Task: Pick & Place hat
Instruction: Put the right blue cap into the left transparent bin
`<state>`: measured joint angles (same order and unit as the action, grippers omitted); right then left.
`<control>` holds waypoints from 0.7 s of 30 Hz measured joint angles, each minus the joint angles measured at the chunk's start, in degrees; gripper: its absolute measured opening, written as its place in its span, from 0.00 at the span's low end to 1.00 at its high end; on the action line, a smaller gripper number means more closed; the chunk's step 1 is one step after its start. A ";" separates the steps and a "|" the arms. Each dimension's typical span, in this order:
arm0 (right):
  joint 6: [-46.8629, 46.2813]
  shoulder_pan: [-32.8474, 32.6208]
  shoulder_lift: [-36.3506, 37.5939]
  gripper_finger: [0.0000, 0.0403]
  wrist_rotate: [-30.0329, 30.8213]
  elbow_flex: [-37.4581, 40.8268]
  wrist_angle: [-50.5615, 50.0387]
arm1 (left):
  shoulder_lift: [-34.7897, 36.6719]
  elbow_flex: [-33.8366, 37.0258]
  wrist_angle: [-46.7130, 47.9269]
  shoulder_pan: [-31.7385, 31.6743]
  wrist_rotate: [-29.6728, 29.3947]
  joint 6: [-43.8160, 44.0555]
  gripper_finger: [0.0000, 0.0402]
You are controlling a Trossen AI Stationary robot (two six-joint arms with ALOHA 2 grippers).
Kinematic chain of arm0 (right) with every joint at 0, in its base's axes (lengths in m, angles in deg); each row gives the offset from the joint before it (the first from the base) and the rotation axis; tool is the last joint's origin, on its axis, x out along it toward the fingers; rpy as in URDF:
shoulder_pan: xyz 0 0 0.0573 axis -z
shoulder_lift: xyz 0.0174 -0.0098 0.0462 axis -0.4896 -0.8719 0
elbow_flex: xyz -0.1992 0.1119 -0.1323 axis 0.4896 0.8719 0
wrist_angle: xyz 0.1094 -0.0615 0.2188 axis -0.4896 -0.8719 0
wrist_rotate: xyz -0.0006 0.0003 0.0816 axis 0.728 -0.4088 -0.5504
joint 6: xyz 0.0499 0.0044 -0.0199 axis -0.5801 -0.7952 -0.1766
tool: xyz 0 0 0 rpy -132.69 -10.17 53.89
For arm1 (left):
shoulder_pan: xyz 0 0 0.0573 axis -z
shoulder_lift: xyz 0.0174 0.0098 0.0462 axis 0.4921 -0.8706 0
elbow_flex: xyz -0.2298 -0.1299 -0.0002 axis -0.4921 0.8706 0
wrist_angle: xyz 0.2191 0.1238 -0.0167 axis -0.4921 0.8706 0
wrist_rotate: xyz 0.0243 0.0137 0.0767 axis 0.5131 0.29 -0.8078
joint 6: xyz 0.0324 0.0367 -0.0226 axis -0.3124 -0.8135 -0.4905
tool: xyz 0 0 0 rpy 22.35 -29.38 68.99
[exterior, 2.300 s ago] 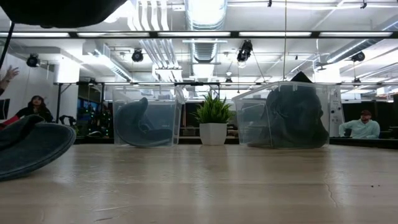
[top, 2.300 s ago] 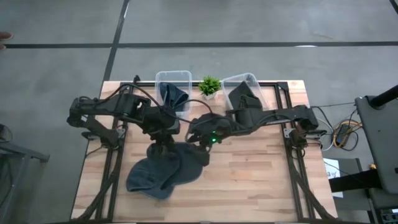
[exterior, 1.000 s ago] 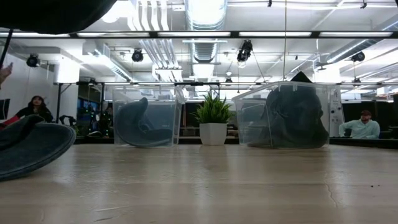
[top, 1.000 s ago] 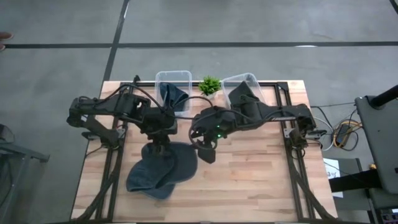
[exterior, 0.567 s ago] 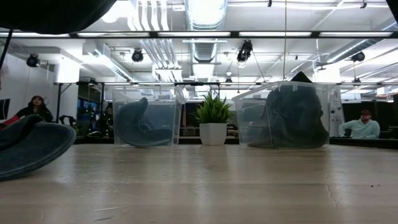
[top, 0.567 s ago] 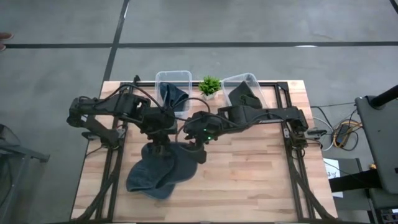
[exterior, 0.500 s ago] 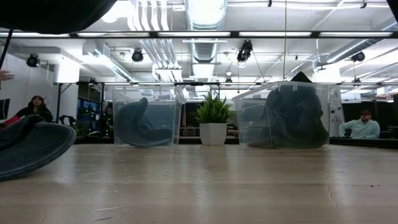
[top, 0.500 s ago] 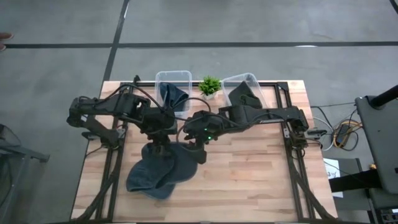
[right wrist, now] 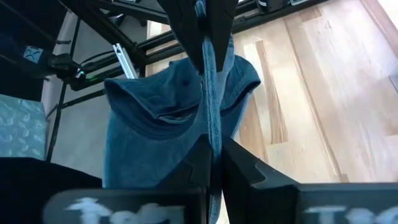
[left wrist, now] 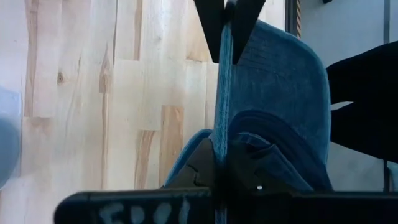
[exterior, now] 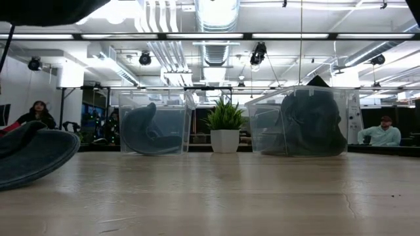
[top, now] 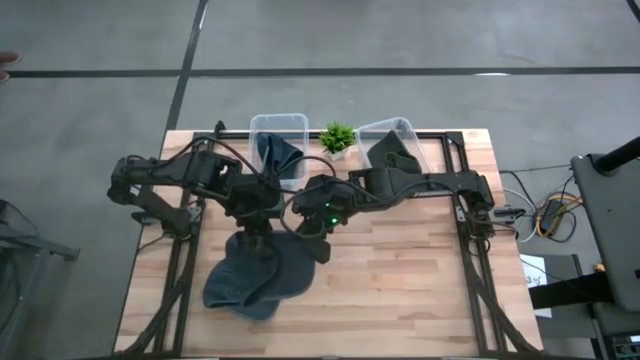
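The blue hat (top: 258, 277) is held up over the left front part of the wooden worktop (top: 420, 280), partly draped toward the left edge. Both arms meet over its rear edge.

The left hand (top: 256, 238) comes in from the left and pinches a fold of the hat's brim; in the left wrist view the dark fingers (left wrist: 210, 25) are pressed together on a thin upright edge of blue cloth (left wrist: 222, 93). The right hand (top: 316, 246) reaches in from the right and pinches the hat's right rim; in the right wrist view its fingers (right wrist: 186, 25) close on a similar raised fold of the hat (right wrist: 168, 118).

At the back of the worktop stand two clear bins, the left bin (top: 277, 143) holding a blue hat and the right bin (top: 391, 145) a dark one, with a small potted plant (top: 337, 138) between them.

In the low view another hat (exterior: 33, 156) rests at the far left of the worktop, and people sit in the room behind.
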<state>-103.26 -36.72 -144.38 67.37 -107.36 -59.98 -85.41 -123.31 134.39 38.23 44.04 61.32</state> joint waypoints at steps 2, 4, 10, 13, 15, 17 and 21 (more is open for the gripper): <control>-0.18 0.00 0.06 0.03 -0.03 -0.10 -0.15 | 0.00 0.00 -0.04 0.00 -0.17 1.73 0.03; -0.68 0.02 0.11 0.03 -0.11 -0.31 -0.29 | 0.00 0.00 -0.10 -0.02 -0.91 2.63 0.08; -1.57 0.08 0.61 0.03 0.51 -0.37 -3.41 | 0.29 -0.22 0.09 0.00 -9.32 5.17 0.21; -2.09 0.06 0.65 0.03 0.52 -0.36 -3.98 | 0.57 -1.23 0.39 0.03 -11.80 5.27 0.27; -2.62 0.04 0.72 0.02 0.64 -0.26 -4.47 | 0.77 -2.11 0.30 0.07 -13.84 5.27 0.29; -2.66 -0.13 0.70 0.02 1.11 -0.15 -5.00 | 1.13 -3.10 0.30 -0.14 -16.23 4.92 0.31; -2.87 0.15 0.90 0.02 4.08 -0.09 -5.36 | 2.14 -6.09 0.44 -0.02 -19.84 5.67 0.32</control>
<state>-106.14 -36.57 -143.48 71.45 -107.44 -65.35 -83.27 -129.41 134.83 38.21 24.20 67.00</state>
